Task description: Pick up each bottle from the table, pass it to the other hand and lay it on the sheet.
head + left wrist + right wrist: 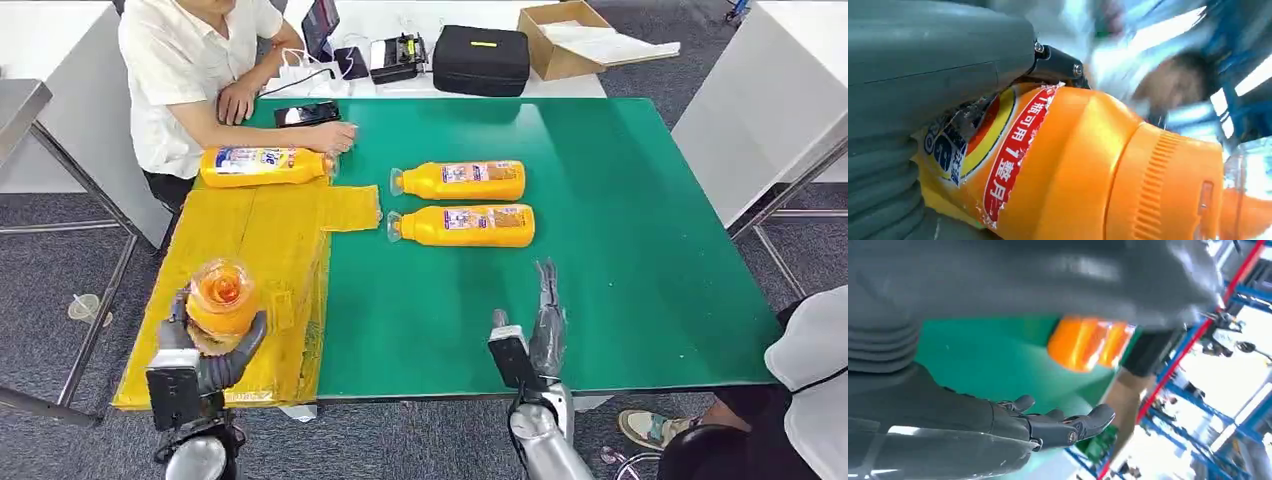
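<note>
My left hand (205, 345) held an orange bottle (221, 300) upright above the yellow sheet (262, 262).

The bottle was bright orange plastic, with a ribbed orange cap under a clear cover (1243, 190) and a peeling label (998, 145) in red, yellow and blue carrying white characters; my thumb and fingers were wrapped round its lower body, cap end toward my head camera. My right hand (545, 320) hung over the near edge of the green table (640, 250), fingers straight, spread and clasping nothing. Two more orange bottles (458, 181) (462, 225) lay on their sides, side by side, on the green surface, caps toward the sheet. A fourth bottle (265, 166) lay across the sheet's far end, a seated person's hand (333, 137) touching its cap end.
</note>
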